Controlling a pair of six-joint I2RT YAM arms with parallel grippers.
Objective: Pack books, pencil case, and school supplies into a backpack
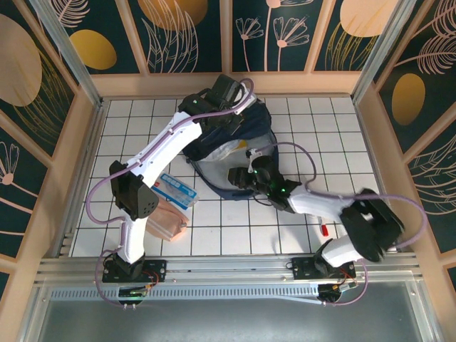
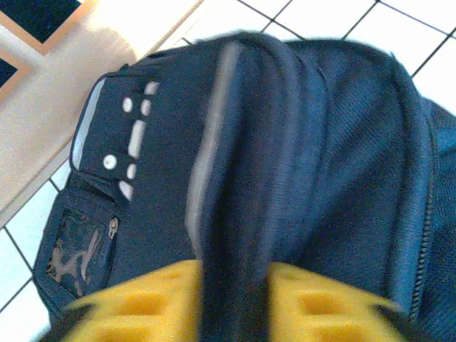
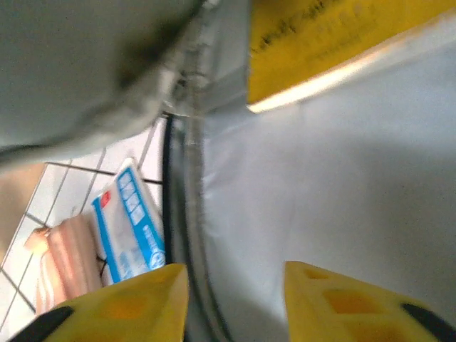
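The navy backpack (image 1: pixel 246 139) lies at the back middle of the table with its mouth toward me. My left gripper (image 1: pixel 222 117) is on its top. In the left wrist view the yellow fingers (image 2: pixel 142 306) stand apart on either side of a raised fold of navy fabric (image 2: pixel 235 214), so my left gripper (image 2: pixel 235 274) is closed on it. My right gripper (image 1: pixel 239 174) is at the mouth, open (image 3: pixel 235 274), with the zip rim (image 3: pixel 187 214) and pale lining between its jaws. A yellow book (image 3: pixel 320 43) lies inside. The peach pencil case (image 1: pixel 171 222) and a red pen (image 1: pixel 324 230) lie on the table.
A blue-and-white packet (image 1: pixel 177 189) rests partly on the peach pouch, left of the backpack, also seen as the packet (image 3: pixel 132 221) beside the pouch (image 3: pixel 64 256). Wooden walls (image 1: pixel 85 142) close in the tiled table on three sides.
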